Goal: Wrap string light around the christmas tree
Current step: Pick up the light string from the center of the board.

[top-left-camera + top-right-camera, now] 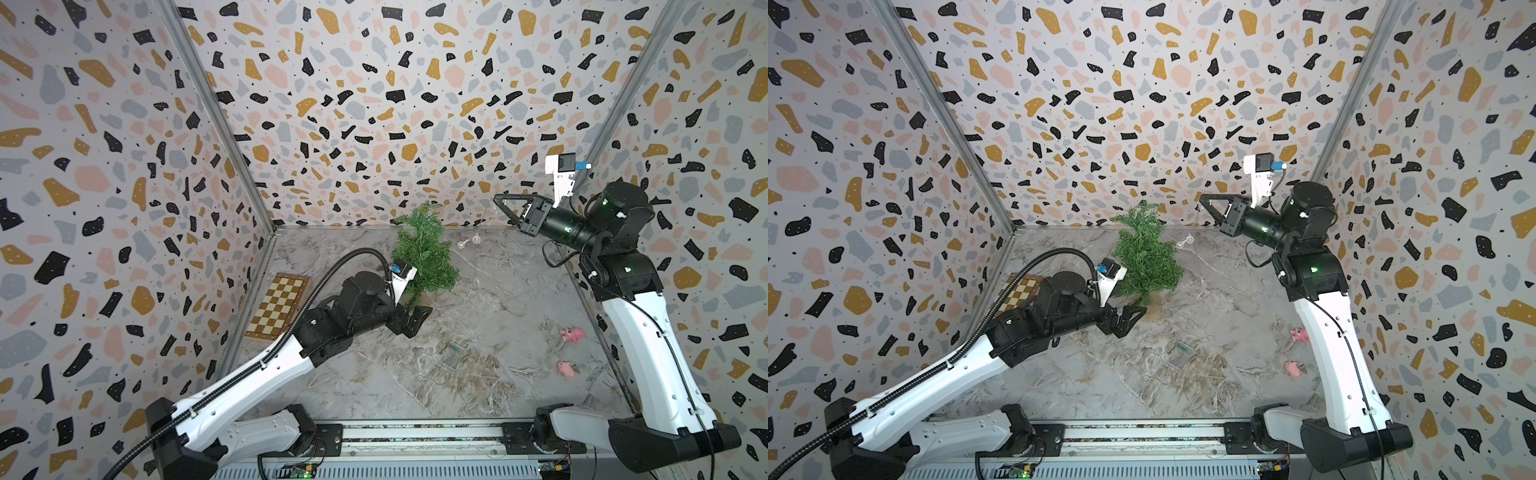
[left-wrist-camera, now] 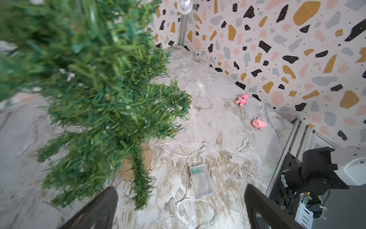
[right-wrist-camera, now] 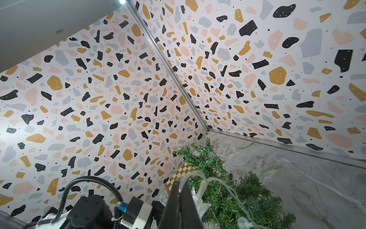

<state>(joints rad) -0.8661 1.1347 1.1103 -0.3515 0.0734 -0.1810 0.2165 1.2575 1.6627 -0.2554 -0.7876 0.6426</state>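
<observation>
The string light (image 3: pixel 213 178) looks limp, light and snag-prone, best pinched on bare wire, as the pressed-together fingers of the right gripper (image 3: pixel 180 183) do at lower centre, while those of the left gripper (image 2: pixel 180 187) stand spread and empty.

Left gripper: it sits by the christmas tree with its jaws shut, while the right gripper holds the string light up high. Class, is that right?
Not shut: the left gripper is open, as the left wrist view shows, its fingers wide apart. It does sit by the christmas tree, while the right gripper holds the string light up high.
</observation>
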